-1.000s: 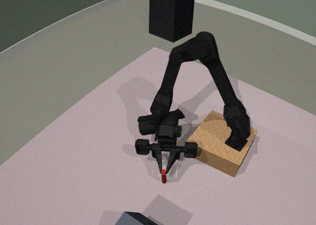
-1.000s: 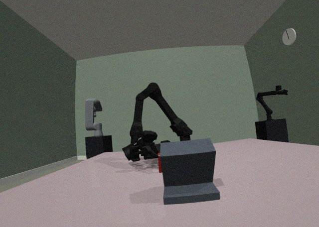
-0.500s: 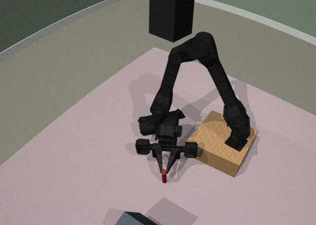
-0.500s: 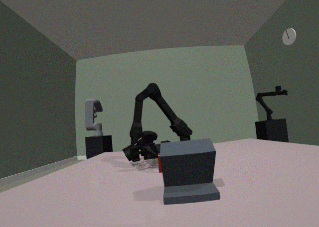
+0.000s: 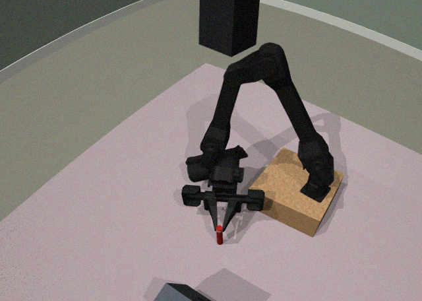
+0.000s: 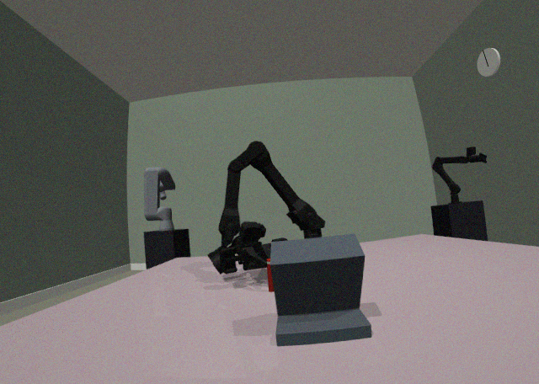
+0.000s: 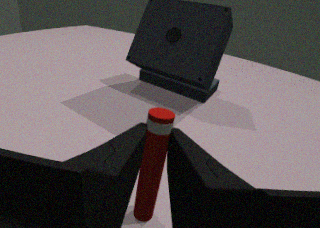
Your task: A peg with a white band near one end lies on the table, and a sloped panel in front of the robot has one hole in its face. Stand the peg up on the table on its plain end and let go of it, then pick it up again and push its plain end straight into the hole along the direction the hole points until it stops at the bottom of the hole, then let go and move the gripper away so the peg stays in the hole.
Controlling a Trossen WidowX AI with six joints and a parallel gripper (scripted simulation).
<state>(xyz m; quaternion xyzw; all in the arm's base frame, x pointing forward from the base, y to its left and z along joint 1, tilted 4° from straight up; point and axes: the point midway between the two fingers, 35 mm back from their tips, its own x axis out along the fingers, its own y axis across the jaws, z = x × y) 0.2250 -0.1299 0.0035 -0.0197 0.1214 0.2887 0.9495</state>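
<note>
Red peg [image 5: 219,236] [image 6: 270,276] [image 7: 152,170] is standing pretty much upright on the pinkish table [image 5: 112,202] [image 6: 173,349] [image 7: 45,73], white band end up, plain end down. The gripper [image 5: 219,228] [image 7: 158,132] is closed most of the way, with just a narrow gap between its fingertips, and it's got the peg pinched in there near the band. Can't tell if the bottom is really touching the table, tbh. Out past the peg sits the dark sloped panel [image 6: 317,284] [image 7: 195,43], its round hole [image 7: 173,35] facing the arm, peg well apart from it. The arm itself stands on a tan wooden block [image 5: 283,192].
</note>
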